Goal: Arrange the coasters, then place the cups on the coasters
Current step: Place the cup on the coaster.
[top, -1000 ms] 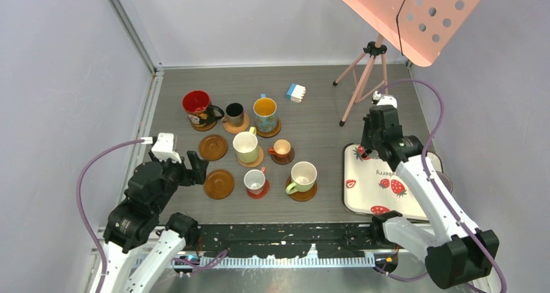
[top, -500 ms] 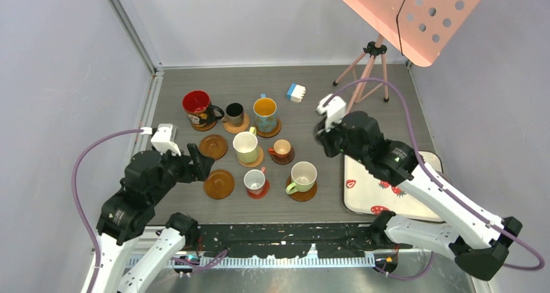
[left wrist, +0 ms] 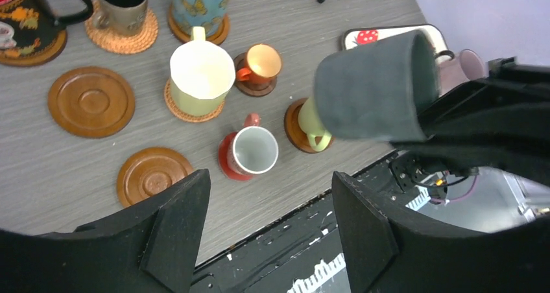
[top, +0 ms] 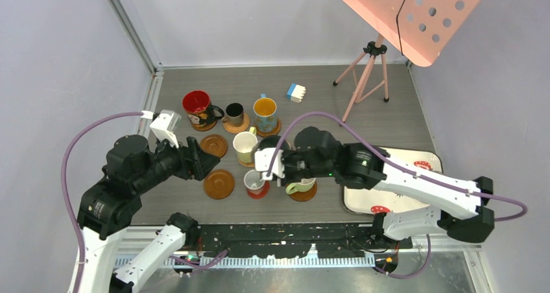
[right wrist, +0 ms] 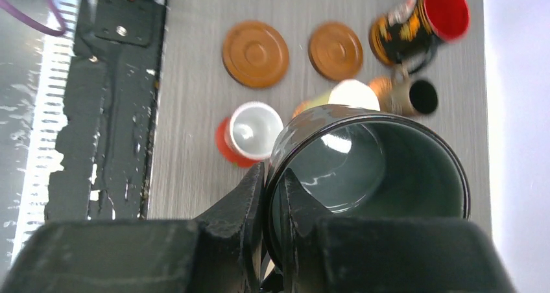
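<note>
Now right claw (right wrist: 275,196) pinches dark mug (right wrist: 370,170) rim; mug tipped sideways, long axis near level; left claw (left wrist: 269,222) agape, empty.

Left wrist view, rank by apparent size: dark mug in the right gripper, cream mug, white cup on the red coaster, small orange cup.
1. dark mug: looks largest, but it is held up nearer the camera, so this rank is unsure
2. cream mug
3. white cup
4. orange cup
</note>
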Robot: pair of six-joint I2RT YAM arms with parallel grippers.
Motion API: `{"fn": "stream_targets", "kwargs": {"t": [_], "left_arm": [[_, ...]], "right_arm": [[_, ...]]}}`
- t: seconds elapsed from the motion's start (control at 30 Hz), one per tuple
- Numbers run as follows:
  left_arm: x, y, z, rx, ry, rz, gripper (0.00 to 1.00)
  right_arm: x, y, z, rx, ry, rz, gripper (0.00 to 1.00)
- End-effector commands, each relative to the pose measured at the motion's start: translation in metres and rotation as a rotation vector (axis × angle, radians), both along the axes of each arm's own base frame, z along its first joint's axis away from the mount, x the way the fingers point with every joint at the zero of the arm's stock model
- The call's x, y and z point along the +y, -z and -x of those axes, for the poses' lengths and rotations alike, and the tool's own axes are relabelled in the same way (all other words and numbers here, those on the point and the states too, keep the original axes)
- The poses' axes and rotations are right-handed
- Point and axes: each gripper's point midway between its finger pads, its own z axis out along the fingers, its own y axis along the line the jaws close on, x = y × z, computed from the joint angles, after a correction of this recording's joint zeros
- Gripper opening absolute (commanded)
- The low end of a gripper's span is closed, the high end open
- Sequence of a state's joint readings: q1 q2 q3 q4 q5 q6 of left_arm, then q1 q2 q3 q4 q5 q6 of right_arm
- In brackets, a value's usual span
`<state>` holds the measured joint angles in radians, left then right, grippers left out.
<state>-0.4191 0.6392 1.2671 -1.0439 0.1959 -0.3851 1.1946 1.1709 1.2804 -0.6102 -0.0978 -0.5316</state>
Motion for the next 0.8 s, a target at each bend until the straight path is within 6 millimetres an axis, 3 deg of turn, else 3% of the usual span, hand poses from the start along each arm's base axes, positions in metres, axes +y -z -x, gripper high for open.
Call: {"fn": "stream_targets", "kwargs": {"t": [0.0,0.03,0.13,0.23,0.57,0.77], "left_arm": [[-0.017,-0.022,0.009,-0.018,0.136,0.01,0.7],[-0.024,-0.024,0.011,-0.002,0.175,0.032,0.69],[-0.042,-0.031,0.015,0.017,0.273,0.087,0.66],[-0.048,-0.029,0.013,0.021,0.301,0.097,0.64],[-0.019,0.022,-0.023,0.068,0.12,-0.11,0.58],[-0.007,0.036,-0.032,0.104,0.061,-0.186,0.48]], "right_arm": [[0.044,-0.045,0.023,-0.128,-0.205,-0.04,0.05],[0.049,-0.053,0.029,-0.136,-0.222,-0.044,0.05],[0.072,-0.045,0.032,-0.126,-0.244,-0.014,0.05],[0.087,-0.049,0.033,-0.114,-0.233,-0.017,0.06],[0.116,-0.044,0.025,-0.149,-0.173,-0.003,0.05],[0.127,-0.043,0.011,-0.191,-0.113,0.032,0.05]]}}
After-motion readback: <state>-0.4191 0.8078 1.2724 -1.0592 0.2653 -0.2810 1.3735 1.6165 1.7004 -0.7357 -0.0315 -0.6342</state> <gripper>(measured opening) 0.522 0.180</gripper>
